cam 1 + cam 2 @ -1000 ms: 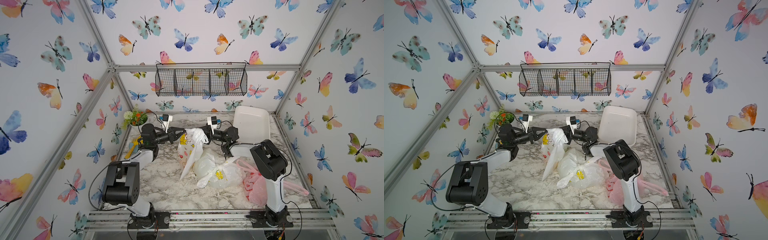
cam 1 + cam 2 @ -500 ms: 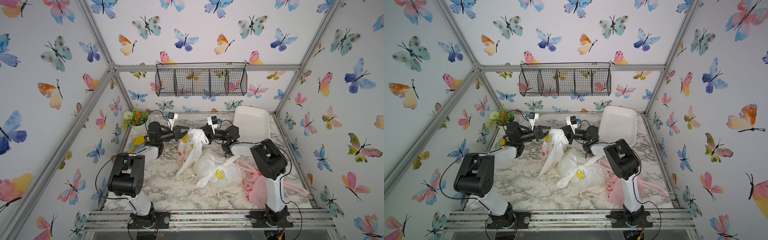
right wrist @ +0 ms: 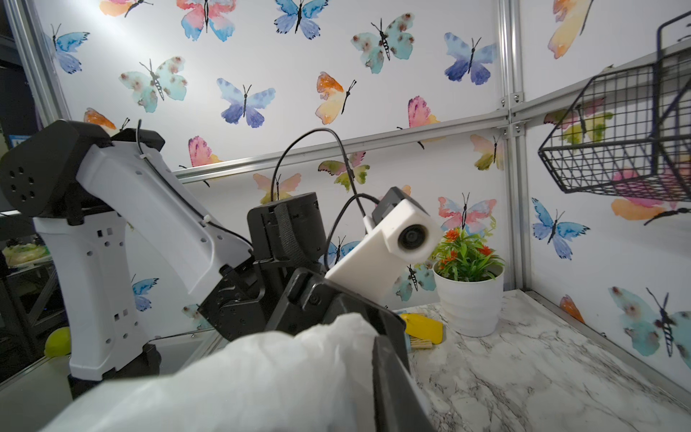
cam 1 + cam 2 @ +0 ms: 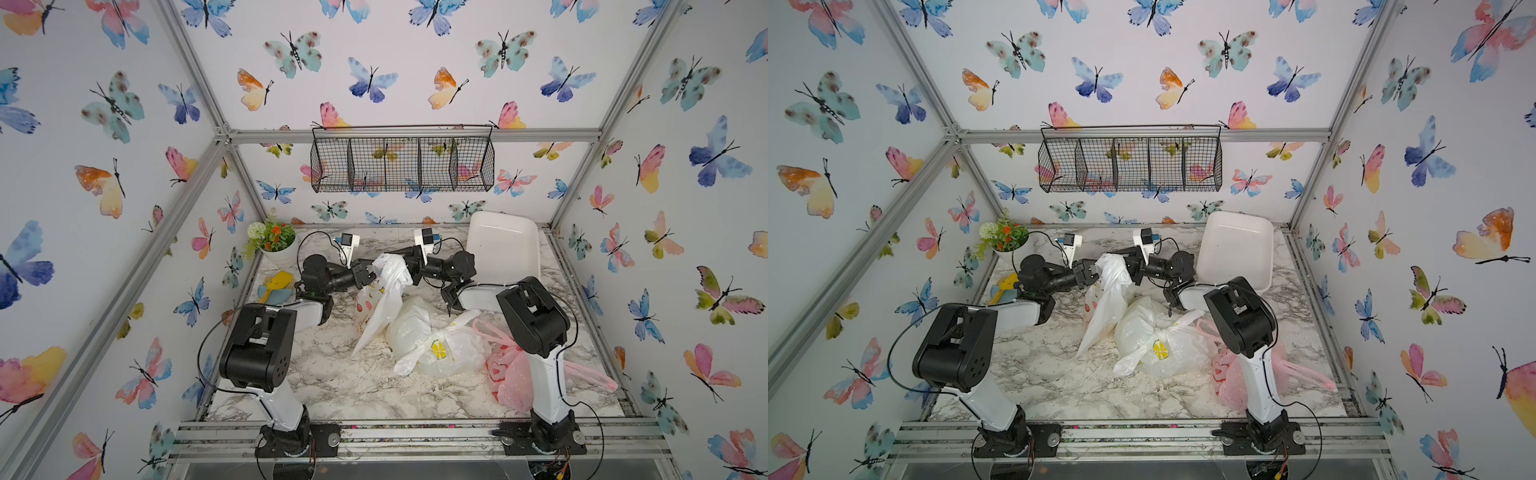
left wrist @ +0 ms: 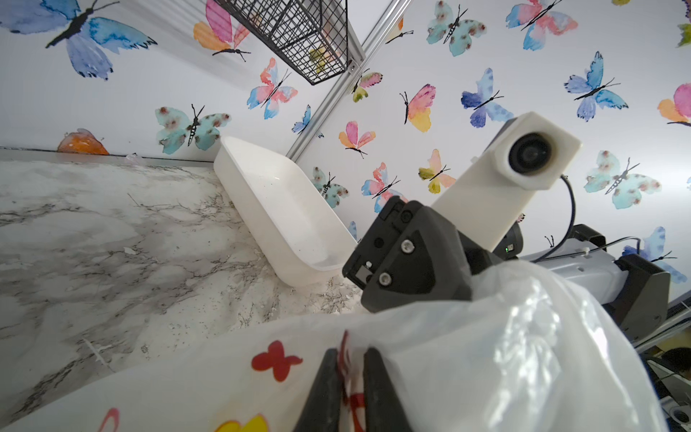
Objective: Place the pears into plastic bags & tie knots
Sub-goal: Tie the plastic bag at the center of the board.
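The white doodle-print plastic bag [image 4: 380, 299] [image 4: 1104, 299] hangs at the back middle of the table, its top bunched between my two grippers. My left gripper [image 4: 368, 274] [image 5: 351, 374] is shut on a red-printed strip of this bag [image 5: 448, 366]. My right gripper [image 4: 409, 264] meets the bag's top from the other side. In the right wrist view the plastic [image 3: 261, 374] lies against one finger [image 3: 392, 381] and hides the other. The lemon-print bag [image 4: 440, 345] lies in front with loose ends sticking out. The pink bag [image 4: 511, 374] lies by the right arm. No pears show.
A white tub [image 4: 503, 249] leans against the back right corner. A potted plant [image 4: 276, 245] and a yellow brush [image 4: 276, 284] sit at the back left. A wire basket [image 4: 403, 164] hangs on the back wall above the grippers.
My left gripper has moved right, closer to the right gripper, and the bag's top has bunched up between them. The right arm has barely moved.
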Controlling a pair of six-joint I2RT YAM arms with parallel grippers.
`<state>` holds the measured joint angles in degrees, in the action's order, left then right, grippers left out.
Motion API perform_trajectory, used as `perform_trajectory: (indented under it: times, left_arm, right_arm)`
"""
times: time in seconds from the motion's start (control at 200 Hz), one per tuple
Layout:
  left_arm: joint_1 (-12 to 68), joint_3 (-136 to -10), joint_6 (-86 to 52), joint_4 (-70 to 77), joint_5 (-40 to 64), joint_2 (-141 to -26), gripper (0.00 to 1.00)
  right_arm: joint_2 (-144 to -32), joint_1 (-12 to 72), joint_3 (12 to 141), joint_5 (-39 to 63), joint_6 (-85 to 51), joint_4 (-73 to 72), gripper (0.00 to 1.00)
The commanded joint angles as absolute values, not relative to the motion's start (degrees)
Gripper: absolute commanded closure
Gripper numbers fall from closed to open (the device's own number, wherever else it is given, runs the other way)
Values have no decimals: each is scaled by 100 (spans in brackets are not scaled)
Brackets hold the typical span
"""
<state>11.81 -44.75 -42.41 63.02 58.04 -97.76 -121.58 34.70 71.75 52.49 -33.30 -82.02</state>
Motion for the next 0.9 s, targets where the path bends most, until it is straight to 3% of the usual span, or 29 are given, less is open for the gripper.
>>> perform_trajectory:
  times: [0.0, 0.125, 0.275, 0.566, 0.651, 0.766, 0.891]
  left_arm:
    - [1044, -4277, -4158, 6268, 5882, -9315, 62]
    - [685, -4507, -2630, 3668, 5369, -8485, 46]
    - [371, -5410, -884, 596, 4507, -7977, 43]
    - [1047, -6055, 550, -154, 4567, -7671, 40]
    - [1081, -6161, 834, -330, 4599, -7715, 44]
    - [1108, -6318, 1112, -569, 4639, -7827, 61]
    - [1152, -6434, 1134, -597, 4736, -7926, 66]
  right_arm:
    - [-12104, 3498, 7207, 5112, -3256, -8007, 85]
    - [-12128, 3499, 7192, 5187, -3460, -8203, 87]
    - [-12155, 3498, 7198, 5230, -3560, -8275, 89]
    - [-12173, 3498, 7307, 5244, -3598, -8097, 89]
    - [-12204, 3498, 7380, 5295, -3719, -8099, 89]
    - [-12226, 3498, 7451, 5370, -3832, -8122, 88]
    - [-12239, 3499, 7462, 5418, -3823, -8053, 87]
